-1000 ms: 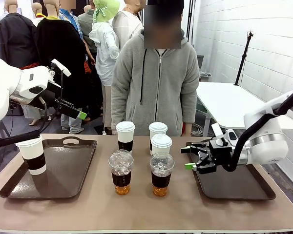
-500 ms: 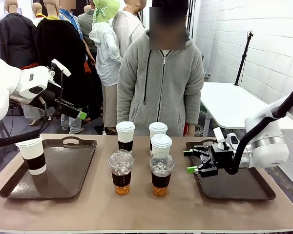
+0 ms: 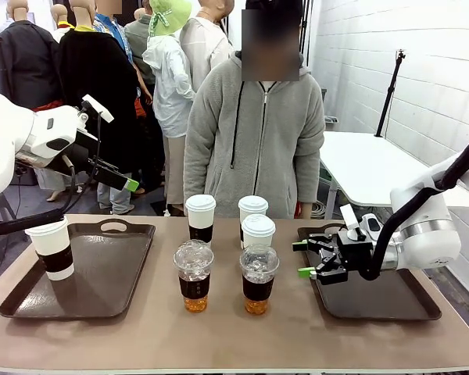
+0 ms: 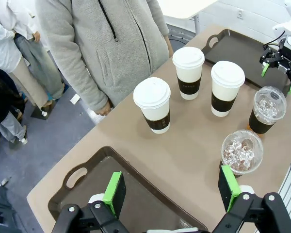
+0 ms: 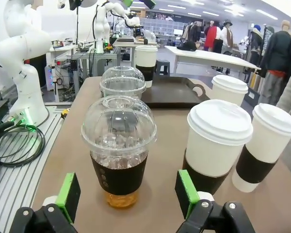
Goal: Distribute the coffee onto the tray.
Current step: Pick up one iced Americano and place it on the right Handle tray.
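Coffee stands in six upright cups. One white cup (image 3: 53,248) is on the left tray (image 3: 109,285) at the front view's lower left. The other five are bunched at the middle of the table (image 3: 242,336), three white behind and two domed in front.

The coming move, I judge, turns on the right-hand dome cup (image 3: 259,279). It lies just to picture left of the right gripper (image 3: 300,258), near but apart. Its long axis is vertical, while the fingers lie level and point sideways at its sleeve. In the right wrist view this cup sits straight ahead between the two green pads (image 5: 70,194), a touch toward the left one. The nearest white cup (image 5: 218,145) stands ahead of the right pad, so a straight push in could clip it.

The right gripper hangs low over the left edge of the right tray (image 3: 375,301), jaws spread wide and holding nothing. The left gripper (image 4: 171,190) is far less well placed. It is raised at the upper left of the front view, well apart from the cluster, and is also wide open and empty.
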Available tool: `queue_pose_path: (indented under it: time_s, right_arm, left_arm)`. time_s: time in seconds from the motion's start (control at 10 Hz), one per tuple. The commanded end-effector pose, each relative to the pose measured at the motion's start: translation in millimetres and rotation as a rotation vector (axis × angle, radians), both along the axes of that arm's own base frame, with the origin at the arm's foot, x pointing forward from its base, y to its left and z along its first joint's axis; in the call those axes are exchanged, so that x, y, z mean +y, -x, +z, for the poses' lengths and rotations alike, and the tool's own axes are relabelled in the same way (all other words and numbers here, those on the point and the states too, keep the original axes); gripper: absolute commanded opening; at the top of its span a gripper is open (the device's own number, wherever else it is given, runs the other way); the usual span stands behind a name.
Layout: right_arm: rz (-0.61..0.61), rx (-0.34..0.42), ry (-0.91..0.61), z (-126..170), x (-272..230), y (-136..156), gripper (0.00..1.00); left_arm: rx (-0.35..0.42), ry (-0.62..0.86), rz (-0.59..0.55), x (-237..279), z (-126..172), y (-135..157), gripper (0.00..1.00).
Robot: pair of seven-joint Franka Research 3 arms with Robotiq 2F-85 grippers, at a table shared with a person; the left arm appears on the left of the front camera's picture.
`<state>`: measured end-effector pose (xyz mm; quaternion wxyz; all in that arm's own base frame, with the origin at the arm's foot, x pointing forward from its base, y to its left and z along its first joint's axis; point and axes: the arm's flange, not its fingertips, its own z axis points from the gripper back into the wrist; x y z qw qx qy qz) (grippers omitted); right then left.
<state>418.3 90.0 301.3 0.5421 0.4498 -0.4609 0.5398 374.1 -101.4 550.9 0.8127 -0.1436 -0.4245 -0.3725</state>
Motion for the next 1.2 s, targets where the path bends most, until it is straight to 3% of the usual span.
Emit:
queue_pose_path:
  time_s: [0.0,1.1]
  right_arm:
    - [-0.005,-0.009,-0.022,-14,8,-4,1.00]
    - [0.015,0.019,-0.056,-56,40,-14,1.00]
  left_arm:
    - [0.002,0.000,0.005,1,0,-1,1.00]
    - [0.002,0.000,0.005,1,0,-1,1.00]
